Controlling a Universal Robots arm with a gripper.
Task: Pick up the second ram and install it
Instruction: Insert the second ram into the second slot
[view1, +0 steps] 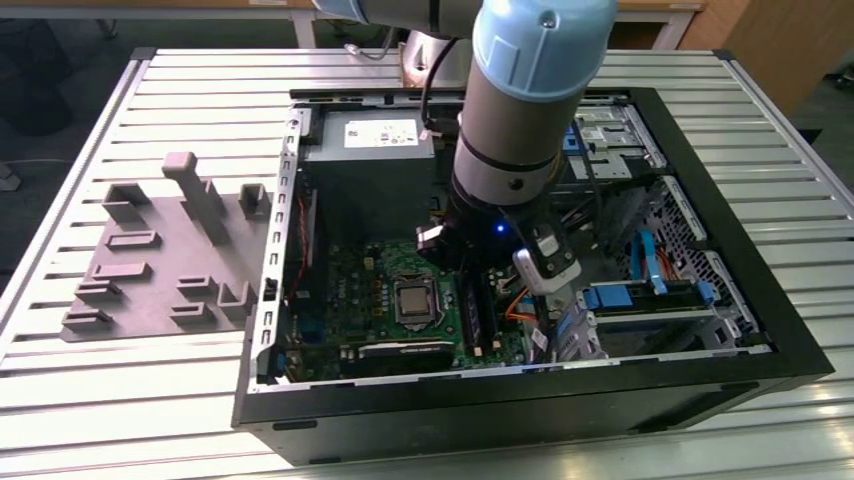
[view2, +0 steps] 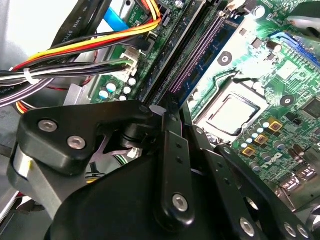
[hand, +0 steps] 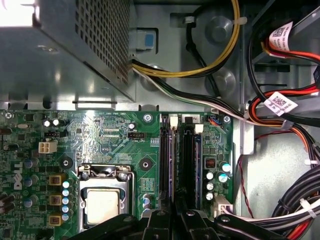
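While I look down both wrist views, my claw (hand: 176, 216) sits low over the slots (hand: 176, 160), fingers drawn nearly together on the ram (view2: 197, 62), a thin blue-green board standing in its slot just beside the CPU socket (hand: 102, 200). Beyond lies the power supply (hand: 65, 50).

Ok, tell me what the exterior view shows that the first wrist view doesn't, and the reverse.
Exterior view alone: the whole open computer case on the slatted table, a grey fixture tray at its left, and the robot arm reaching inside. First wrist view alone: yellow and black power cables and the memory slots close up. Both: the motherboard and its CPU socket.
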